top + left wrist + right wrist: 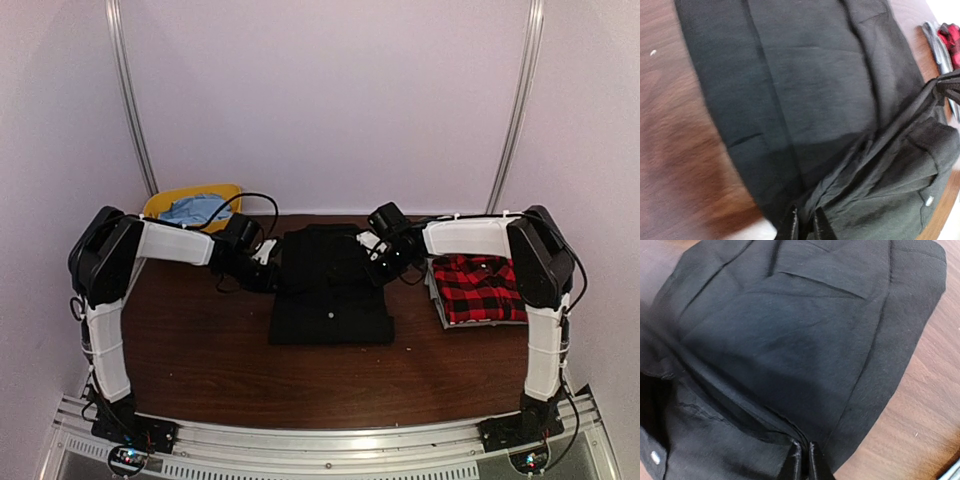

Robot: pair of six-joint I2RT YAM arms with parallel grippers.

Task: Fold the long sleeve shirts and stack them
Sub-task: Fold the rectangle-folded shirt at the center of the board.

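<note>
The black long sleeve shirt (330, 290) lies folded in a rectangle at the middle of the brown table, its middle lifted in a taut fold. My left gripper (272, 262) is at the middle of the shirt's left side, and in the left wrist view this gripper (804, 220) is shut on a bunched fold of the black cloth (805, 90). My right gripper (378, 262) is at the middle of the right side, where the right wrist view shows this gripper (803, 455) shut on a layered edge of the black shirt (790, 335). The red-and-black plaid shirt (480, 288) lies folded at the right.
A yellow bin (160, 205) holding a light blue cloth (195, 210) stands at the back left. Bare wooden table (200, 350) lies in front of the shirts. White walls close in at the back, left and right, and the plaid shirt (950, 37) sits near the right edge.
</note>
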